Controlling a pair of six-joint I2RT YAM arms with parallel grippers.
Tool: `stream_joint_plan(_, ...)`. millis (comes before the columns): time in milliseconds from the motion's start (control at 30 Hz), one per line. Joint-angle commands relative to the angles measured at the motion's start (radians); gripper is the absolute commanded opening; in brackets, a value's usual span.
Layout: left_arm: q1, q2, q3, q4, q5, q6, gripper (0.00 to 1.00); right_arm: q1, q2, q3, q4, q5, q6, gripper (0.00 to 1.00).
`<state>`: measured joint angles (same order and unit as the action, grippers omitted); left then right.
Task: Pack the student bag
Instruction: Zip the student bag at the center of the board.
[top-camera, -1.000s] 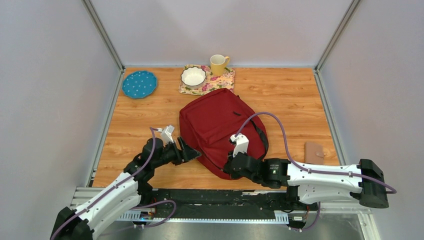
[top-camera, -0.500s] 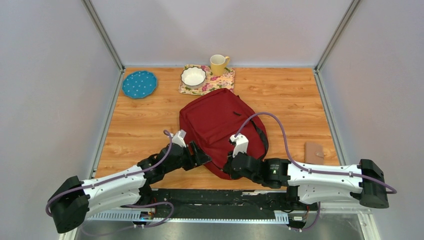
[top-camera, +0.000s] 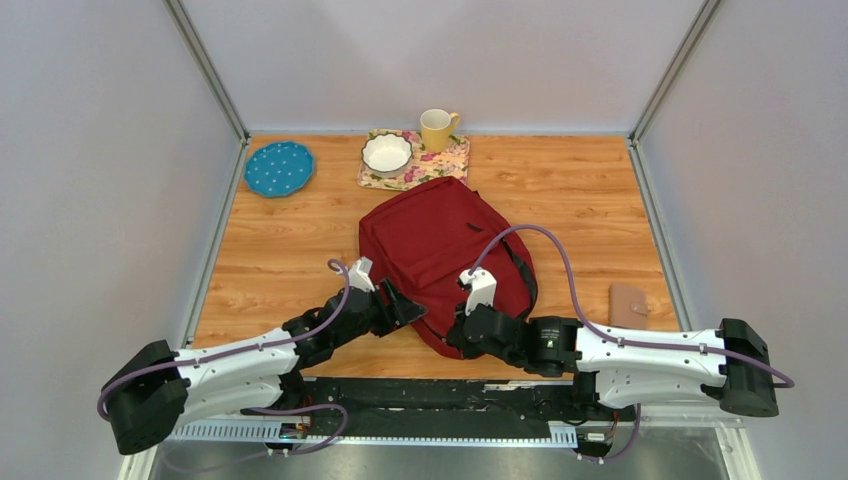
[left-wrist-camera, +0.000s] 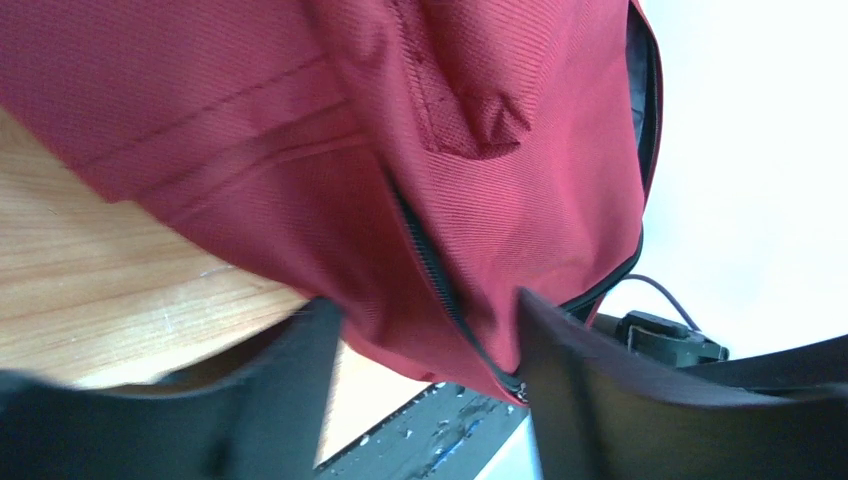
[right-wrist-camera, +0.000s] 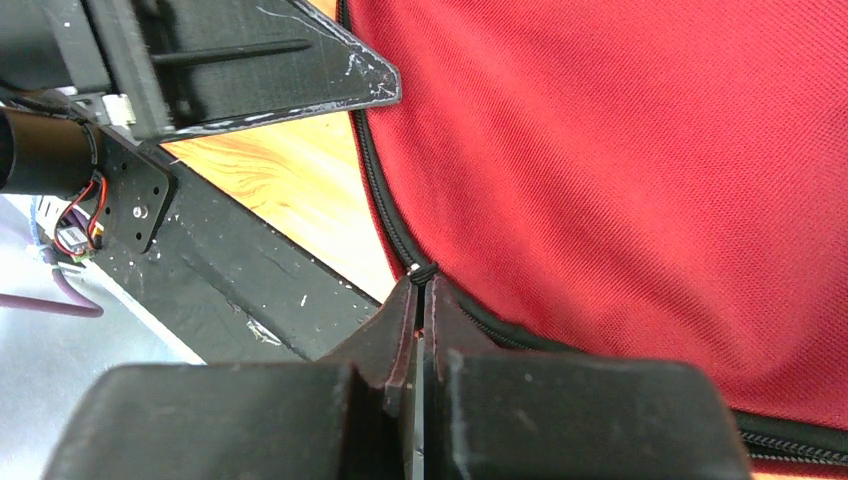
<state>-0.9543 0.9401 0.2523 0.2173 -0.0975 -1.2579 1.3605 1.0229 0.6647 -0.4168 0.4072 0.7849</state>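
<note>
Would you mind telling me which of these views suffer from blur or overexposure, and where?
Left wrist view: the area right of the student bag is blown out white, and the left claw is blurred, out of focus. Right wrist view: sharp, with the fabric weave crisp. Top view: evenly lit, soft shadows, no glare.

Open tabletop (top-camera: 590, 200) L/R of student bag (top-camera: 425, 245); bowl (top-camera: 386, 153), mug (top-camera: 436, 129) behind.

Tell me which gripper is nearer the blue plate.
Left. The left gripper is at the student bag's near-left edge, on the blue plate's side of the table; the right gripper is shut at the bag's near edge, farther right.
</note>
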Motion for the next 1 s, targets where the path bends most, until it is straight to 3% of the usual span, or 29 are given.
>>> stream_joint_plan(0,-0.004,0.002,-0.008,0.106,-0.022,0.006,0.40,0.008,-0.035,0.015,0.035,-0.018,-0.033,0.00)
stream_joint_plan(33,-0.004,-0.001,-0.013,0.103,-0.031,0.011,0.20,0.008,-0.037,0.015,0.029,-0.015,-0.035,0.00)
stream_joint_plan(133,-0.003,-0.026,-0.025,0.068,-0.063,0.025,0.00,0.008,-0.046,0.013,0.003,0.002,-0.035,0.00)
stream_joint_plan(367,0.026,-0.125,-0.056,-0.070,-0.094,0.074,0.00,0.006,-0.095,-0.008,-0.059,0.061,-0.001,0.00)
stream_joint_plan(667,0.164,-0.378,-0.160,-0.212,-0.047,0.120,0.00,0.008,-0.198,-0.045,-0.109,0.085,0.025,0.00)
stream_joint_plan(967,0.239,-0.436,-0.055,-0.467,-0.035,0.302,0.00,0.006,-0.253,-0.054,-0.149,0.131,0.025,0.00)
